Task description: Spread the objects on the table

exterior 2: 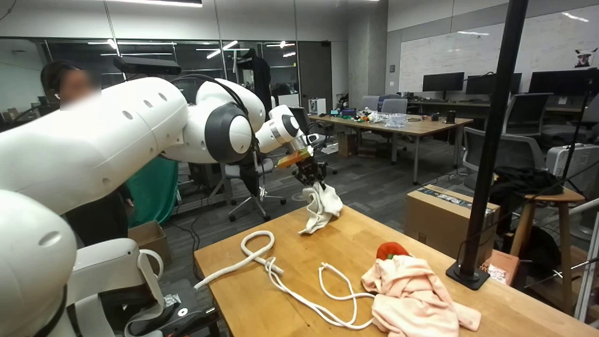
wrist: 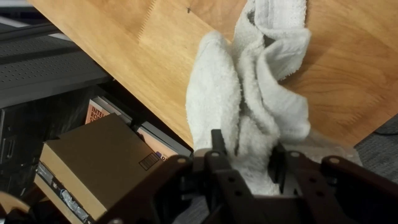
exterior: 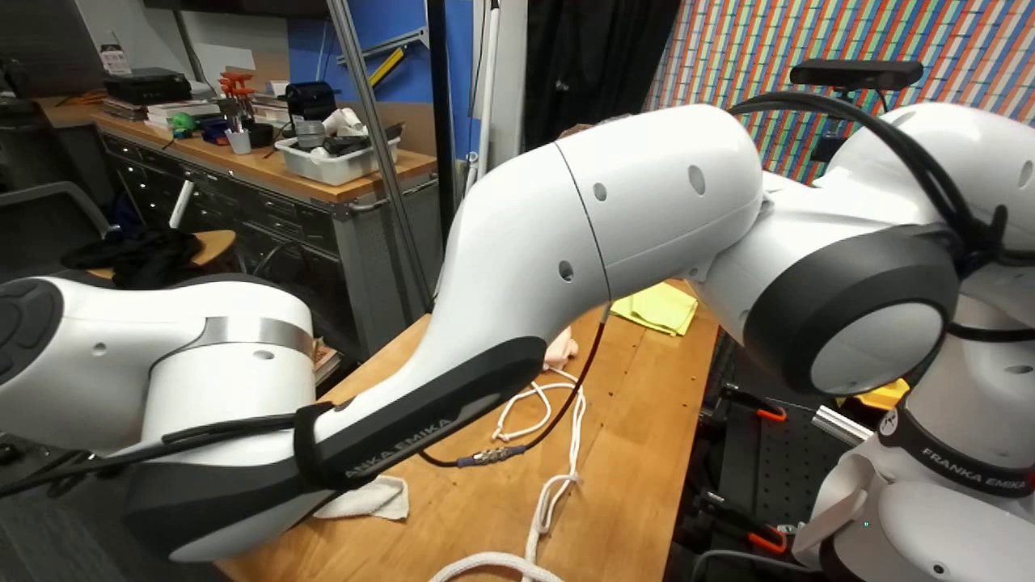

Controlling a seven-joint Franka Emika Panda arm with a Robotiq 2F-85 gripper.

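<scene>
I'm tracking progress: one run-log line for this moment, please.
gripper: grip unclear | whitish rag: bunched between fingers, lower part on table | white cord, pink cloth: on table

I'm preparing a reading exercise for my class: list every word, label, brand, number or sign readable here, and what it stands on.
"ANKA EMIKA": dark forearm panel of the robot arm, first letters hidden.
"FRANKA EMIKA": black band low on that arm.
"INTEL", below it "RO": book by the cardboard box, rest cut off.
Too small or blurred to read: print on a second book, the cardboard box and a paper notice.
</scene>
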